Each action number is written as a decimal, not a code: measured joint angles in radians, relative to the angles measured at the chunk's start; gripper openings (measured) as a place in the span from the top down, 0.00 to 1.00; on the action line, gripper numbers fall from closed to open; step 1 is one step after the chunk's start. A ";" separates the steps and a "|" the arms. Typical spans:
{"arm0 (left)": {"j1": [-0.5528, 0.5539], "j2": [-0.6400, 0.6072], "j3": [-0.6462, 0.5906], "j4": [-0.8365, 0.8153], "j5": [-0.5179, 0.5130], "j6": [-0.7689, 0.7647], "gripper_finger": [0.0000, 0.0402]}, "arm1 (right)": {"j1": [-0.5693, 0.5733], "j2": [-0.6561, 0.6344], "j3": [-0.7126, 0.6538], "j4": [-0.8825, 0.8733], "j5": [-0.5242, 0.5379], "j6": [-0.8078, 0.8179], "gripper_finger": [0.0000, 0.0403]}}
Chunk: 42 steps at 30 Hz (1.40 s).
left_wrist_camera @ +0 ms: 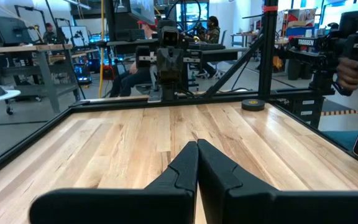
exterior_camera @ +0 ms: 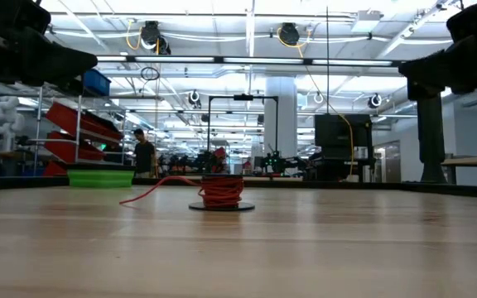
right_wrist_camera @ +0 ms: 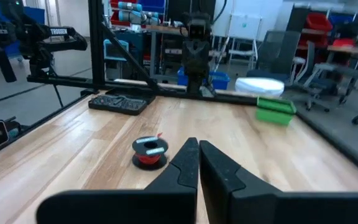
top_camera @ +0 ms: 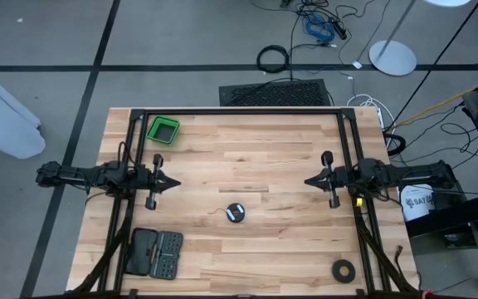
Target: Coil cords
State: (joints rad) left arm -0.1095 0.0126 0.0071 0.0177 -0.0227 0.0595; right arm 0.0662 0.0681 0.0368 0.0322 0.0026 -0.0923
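The small round bundle of thin cord [top_camera: 235, 213], black with red strands, is seen lying just below the centre of the high view on the pale wooden plank tabletop [top_camera: 247, 158], with a short tail running off to its left. In the low view the cord [exterior_camera: 220, 192] is shown as a red coil standing on a dark disc at mid-frame, its tail trailing left along the wood. In the right wrist view it [right_wrist_camera: 150, 152] is found left of centre, just beyond the fingertips.

The left gripper [top_camera: 175, 182] is held at the left of the high view, pointing inward, with its fingers pressed together and nothing between them; the same closed fingers [left_wrist_camera: 185, 168] are seen in the left wrist view. The right gripper [top_camera: 309, 180] is held at the right of the high view, facing the other, likewise closed and empty. Both are kept well apart from the cord, which is touched by neither.

A green rectangular bin [top_camera: 163, 130] is placed in the upper left of the tabletop. A black open case of small parts [top_camera: 153, 252] is seen at the lower left, and a flat black tape ring [top_camera: 343, 269] at the lower right. A person [exterior_camera: 144, 154] is seen standing far back in the room in the low view.
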 joint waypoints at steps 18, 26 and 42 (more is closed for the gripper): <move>0.000 0.000 0.000 0.000 0.000 0.000 0.97 | 0.009 0.568 0.785 -0.373 0.100 0.025 1.00; 0.000 0.000 0.000 0.000 0.000 0.000 0.97 | 0.027 0.745 0.803 -0.372 0.104 0.029 1.00; 0.000 0.000 0.000 0.001 0.000 0.000 0.97 | 0.109 0.755 0.632 -0.154 0.136 0.183 1.00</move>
State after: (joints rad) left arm -0.1095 0.0128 0.0071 0.0184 -0.0227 0.0596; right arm 0.1751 0.8234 0.6691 -0.1215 0.1388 0.0911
